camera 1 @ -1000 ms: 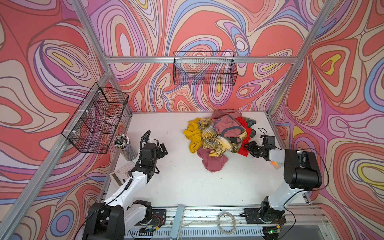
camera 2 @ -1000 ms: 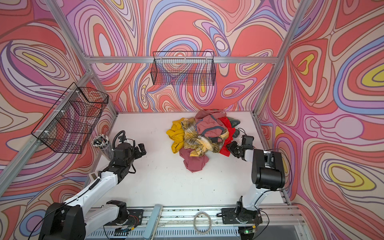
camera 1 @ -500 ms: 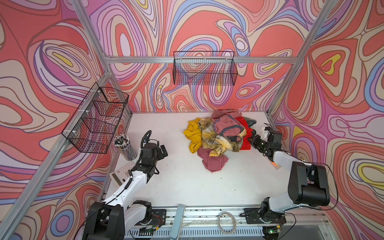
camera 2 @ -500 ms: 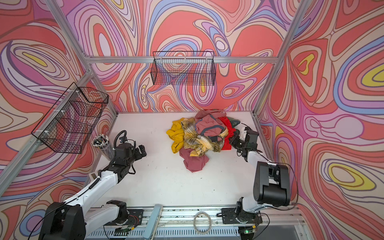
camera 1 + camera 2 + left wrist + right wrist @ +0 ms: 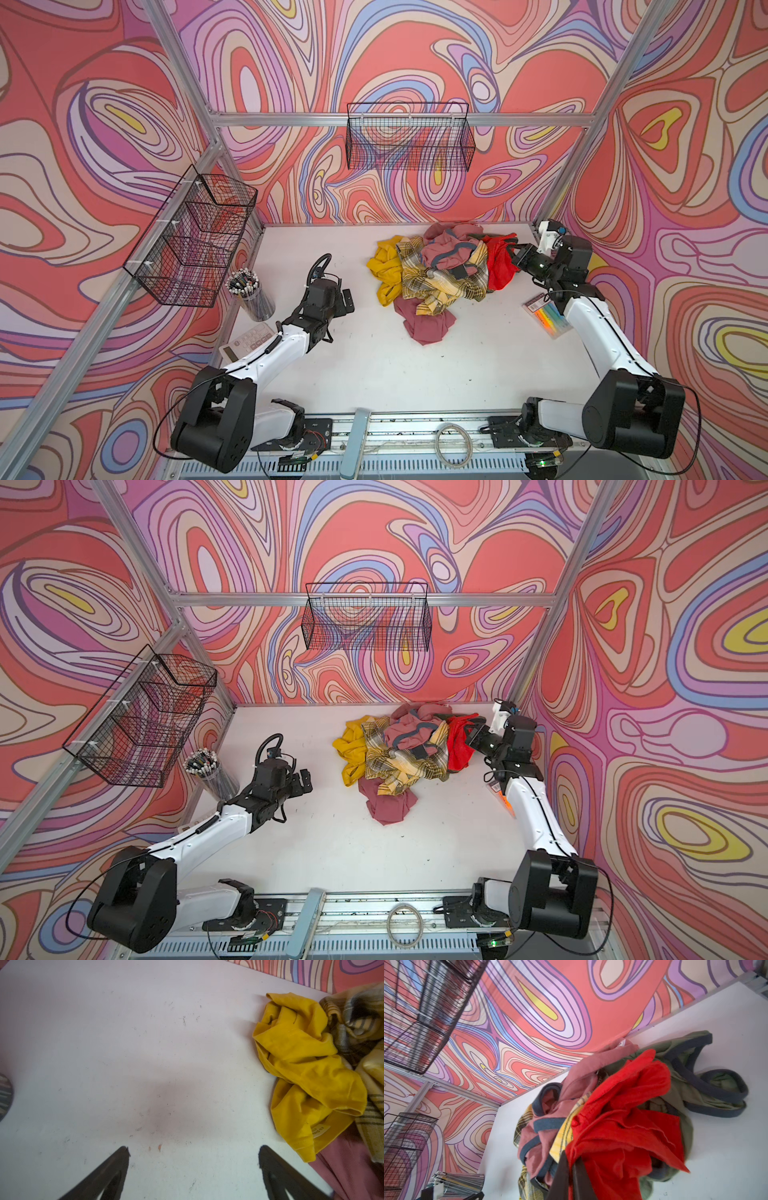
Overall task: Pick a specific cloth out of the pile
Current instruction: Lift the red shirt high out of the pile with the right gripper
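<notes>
- The red cloth (image 5: 500, 266) lies crumpled against the right flank of the pile (image 5: 440, 270), near the back right corner of the white table (image 5: 374, 365).
- The right gripper (image 5: 518, 254) reaches into the pile from the right. In the right wrist view its jaws are pressed together on a fold of the red cloth (image 5: 623, 1115).
- The left gripper (image 5: 193, 1148) hangs over bare table to the left of the pile, with its jaws spread wide and nothing between them.
- The step in hand appears to be drawing the red cloth free.
- The red fabric drapes over an olive green garment (image 5: 685, 1059) and touches the yellow plaid shirt (image 5: 436, 286), so either may drag along.
- A slow pull up and to the right, away from the pile, would likely separate them best.
- The pinch seems to catch only a thin fold, so a sudden tug risks slipping.
- If neighbours lift, the left gripper could press down near the mustard yellow garment (image 5: 301, 1064).
</notes>
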